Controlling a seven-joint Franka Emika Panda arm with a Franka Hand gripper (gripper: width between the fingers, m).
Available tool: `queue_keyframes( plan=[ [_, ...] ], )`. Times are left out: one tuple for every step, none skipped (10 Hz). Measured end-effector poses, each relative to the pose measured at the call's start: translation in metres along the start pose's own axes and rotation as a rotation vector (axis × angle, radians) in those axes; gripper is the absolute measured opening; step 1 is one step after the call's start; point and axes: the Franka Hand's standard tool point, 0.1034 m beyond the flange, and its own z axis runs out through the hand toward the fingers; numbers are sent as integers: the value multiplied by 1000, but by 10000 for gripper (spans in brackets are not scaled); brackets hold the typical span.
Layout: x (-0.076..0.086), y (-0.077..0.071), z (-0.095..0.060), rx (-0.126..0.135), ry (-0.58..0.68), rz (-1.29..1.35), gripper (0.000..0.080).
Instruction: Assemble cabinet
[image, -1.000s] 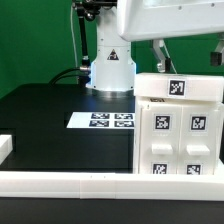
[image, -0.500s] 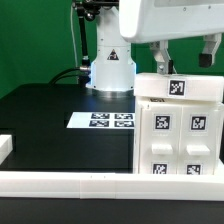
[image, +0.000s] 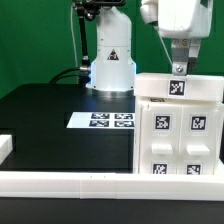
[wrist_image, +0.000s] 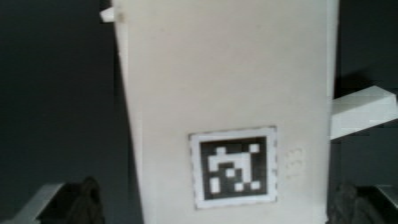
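Cabinet (image: 177, 130) stands on the black table (image: 50, 130) at the exterior view's right, its base against the long low white rail (image: 80, 183) that runs along the near edge. Front face carries four visible square tags over the seated drawer blocks; one more tag sits on the top slab (image: 180, 88).

Gripper (image: 180, 66) hangs directly above that top slab, close over its tag. Contact with the slab: cannot tell from the exterior view. In the wrist view, the fingertips (wrist_image: 64, 201) appear as dark blurred shapes on either side of the cabinet's white top (wrist_image: 222, 90), apart from each other and straddling the slab, so the jaws read as closed on it, with the slab gripped between them. They touch its edges. The slab's tag (wrist_image: 237, 168) lies between the two fingertips.

Marker board (image: 101, 120) lies flat on the table, to the exterior view's left of the cabinet, just beside its rear corner. Arm base (image: 110, 62) stands behind the marker board, against the green backdrop (image: 35, 40).
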Motion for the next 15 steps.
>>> queue_keyframes(
  plan=[
    [0, -2, 1, 2, -1, 15, 649],
    [-1, -3, 4, 7, -4, 27, 649],
    [-3, -4, 6, 10, -6, 31, 649],
    [-5, -4, 9, 14, -9, 34, 649],
    [-6, -3, 10, 14, -10, 51, 649],
    [-6, -3, 10, 14, -10, 69, 649],
    [-6, -3, 10, 14, -10, 81, 559],
    [-6, -3, 10, 14, -11, 129, 549],
    [-6, -3, 10, 14, -11, 204, 549],
    [-6, -3, 10, 14, -11, 267, 549],
    [-6, -3, 10, 13, -12, 343, 549],
    [-7, -3, 10, 14, -10, 437, 549],
    [-8, -2, 10, 17, -2, 596, 549],
    [-9, -2, 11, 15, 1, 748, 550],
    [-8, -3, 11, 23, 5, 910, 550]
  ],
)
